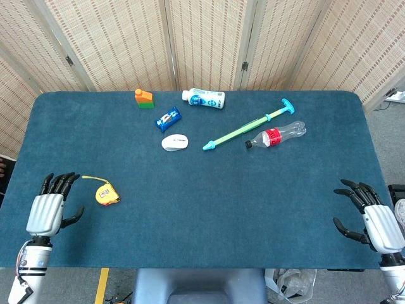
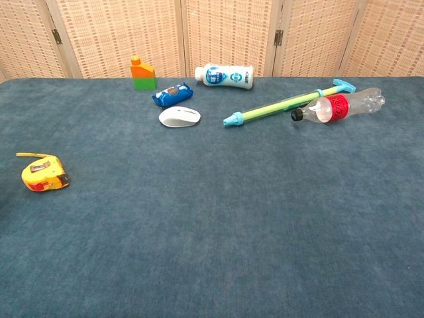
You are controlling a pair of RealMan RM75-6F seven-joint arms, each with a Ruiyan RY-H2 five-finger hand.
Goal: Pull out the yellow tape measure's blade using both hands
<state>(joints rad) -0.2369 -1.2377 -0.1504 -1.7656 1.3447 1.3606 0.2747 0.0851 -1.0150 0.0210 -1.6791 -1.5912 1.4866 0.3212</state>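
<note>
The yellow tape measure (image 1: 107, 194) lies on the blue table near its left front, with a short bit of yellow blade curling out toward the left; the chest view shows the tape measure (image 2: 44, 176) at its far left. My left hand (image 1: 49, 208) hovers over the table's left front corner, fingers spread and empty, a little left of the tape measure. Over the right front corner my right hand (image 1: 374, 221) is spread and empty, far from the tape. Neither hand appears in the chest view.
Across the back of the table (image 1: 209, 209) lie an orange and green block (image 1: 144, 98), a blue packet (image 1: 168, 118), a white mouse (image 1: 175, 142), a white bottle (image 1: 204, 98), a green and blue pump (image 1: 249, 125) and a clear bottle (image 1: 276, 135) with a red label.
</note>
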